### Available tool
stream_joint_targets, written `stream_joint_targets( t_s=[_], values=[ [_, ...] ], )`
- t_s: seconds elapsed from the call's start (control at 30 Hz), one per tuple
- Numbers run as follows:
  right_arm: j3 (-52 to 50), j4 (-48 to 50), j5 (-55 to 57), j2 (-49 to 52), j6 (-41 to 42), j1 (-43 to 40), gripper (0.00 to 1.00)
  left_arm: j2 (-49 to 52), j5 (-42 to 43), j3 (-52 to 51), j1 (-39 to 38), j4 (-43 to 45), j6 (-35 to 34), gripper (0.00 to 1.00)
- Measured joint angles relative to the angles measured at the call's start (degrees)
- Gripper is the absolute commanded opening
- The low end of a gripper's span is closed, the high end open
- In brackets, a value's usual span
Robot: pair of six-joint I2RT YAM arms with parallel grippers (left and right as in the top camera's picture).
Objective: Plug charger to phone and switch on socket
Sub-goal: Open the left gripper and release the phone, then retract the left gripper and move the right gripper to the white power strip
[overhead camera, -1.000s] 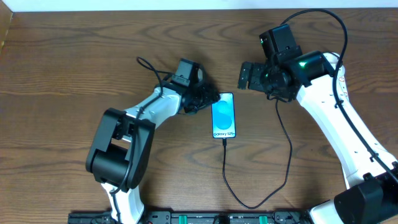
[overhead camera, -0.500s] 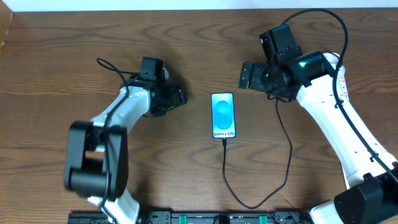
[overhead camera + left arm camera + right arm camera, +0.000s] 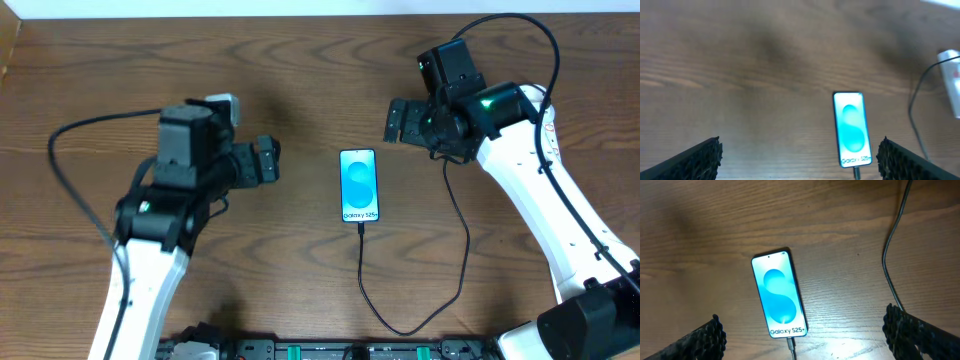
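Note:
The phone lies flat mid-table, blue screen up, and also shows in the left wrist view and the right wrist view. The charger cable has its plug tip in the phone's bottom edge. It loops along the front and runs back up under the right arm. My left gripper is open and empty, left of the phone and apart from it. My right gripper is open and empty, beyond the phone's far right. The socket shows only at the left wrist view's right edge; the right arm hides it overhead.
The wooden table ends at a pale back edge. The right arm's thick black cable arcs above its wrist. The left arm's cable loops out to the left. A black rail runs along the front edge.
My left arm has swung back to the left, away from the phone's left side it was next to a second ago. The phone, cable and right arm have not moved.

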Motion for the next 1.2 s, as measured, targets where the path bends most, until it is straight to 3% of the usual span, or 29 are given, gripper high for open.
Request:
stream_joint_targets(
  t_s=[0.43,0.73,0.97,1.2],
  values=[
    [0.0,0.15,0.0,0.0,-0.33,0.0,0.99,-5.03,-0.02,0.0,0.0,-0.66,0.2,0.99],
    [0.0,2.21,-7.63,0.0,-11.26,-1.92,0.99,-5.03,-0.02,0.0,0.0,-0.79,0.2,0.99],
    [0.15,0.37,-21.94,0.0,-19.67,-13.7,0.99,-5.03,-0.04,0.0,0.0,-0.83,0.22,0.99],
    [0.33,-1.95,-33.81,0.0,-27.3,-31.85,0.99,-5.03,-0.2,0.0,0.0,-0.81,0.22,0.99]
  ],
)
